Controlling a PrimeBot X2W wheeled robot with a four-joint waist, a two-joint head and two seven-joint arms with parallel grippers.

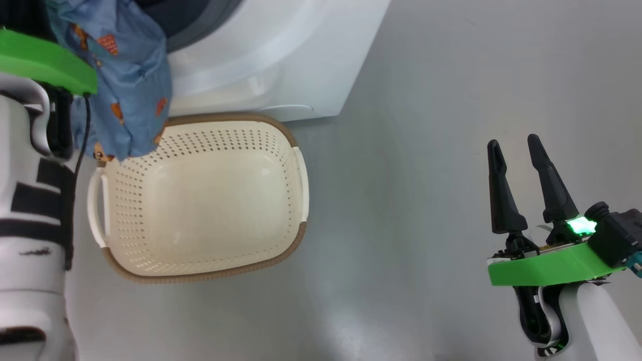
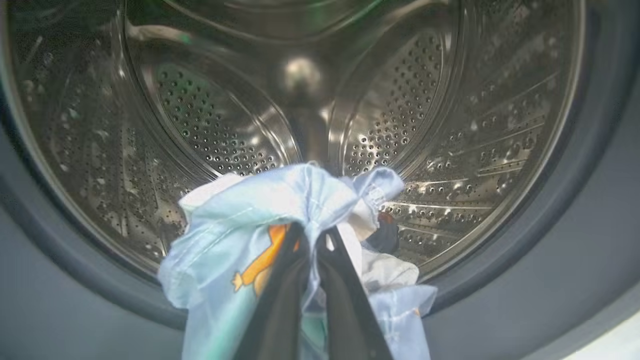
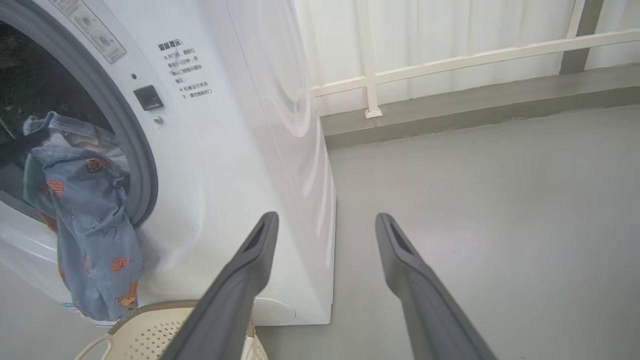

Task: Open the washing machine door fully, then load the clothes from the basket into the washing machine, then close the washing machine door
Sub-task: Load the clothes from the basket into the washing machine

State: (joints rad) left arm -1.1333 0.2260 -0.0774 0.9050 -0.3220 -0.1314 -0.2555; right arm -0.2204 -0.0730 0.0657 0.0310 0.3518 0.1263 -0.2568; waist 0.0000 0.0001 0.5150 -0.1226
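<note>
My left gripper (image 2: 310, 237) is shut on the clothes (image 2: 250, 235), a bundle of light blue printed fabric, right at the mouth of the washing machine (image 3: 225, 165). The steel drum (image 2: 310, 100) lies straight ahead of the fingers. The clothes (image 1: 125, 85) hang from the left arm down over the back left corner of the basket (image 1: 200, 195), which holds nothing else. From the right wrist view the clothes (image 3: 85, 220) drape over the grey seal and down the machine's front. My right gripper (image 1: 516, 153) is open over bare floor to the right. The washing machine door is out of view.
The basket (image 3: 150, 335) stands on the grey floor against the machine's front. A white railing (image 3: 450, 60) and a raised kerb run along the wall beyond the machine. Open floor spreads to the right of the basket.
</note>
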